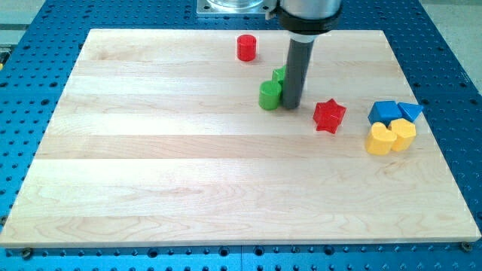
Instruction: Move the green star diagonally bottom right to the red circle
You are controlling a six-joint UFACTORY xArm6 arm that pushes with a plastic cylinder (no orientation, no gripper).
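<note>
My tip (291,105) is down on the wooden board (151,165), a bare rod with nothing to open or close, so it grips nothing and can only push. It stands just at the 3 o'clock side of the green cylinder (269,95), touching it or very nearly so. Directly behind the rod, at about 11 o'clock from the tip, a sliver of a second green piece shows; this is most likely the green star (279,74), though the rod hides most of it and its shape cannot be made out for sure.

The red cylinder (246,47), the task's red circle, sits well apart at 11 o'clock from the tip, near the top edge of the board. The green star already lies roughly at 4 o'clock from it, which is the diagonal the task asks for. My judgement is that the move is largely done, or close to it; whether the star needs a further nudge cannot be told with the rod in the way.

Farther out, a red star (329,115) lies at 3 o'clock from the tip. Beyond it, near the board's right edge, two blue blocks (394,112) sit touching two yellow blocks (390,137) just below them.
</note>
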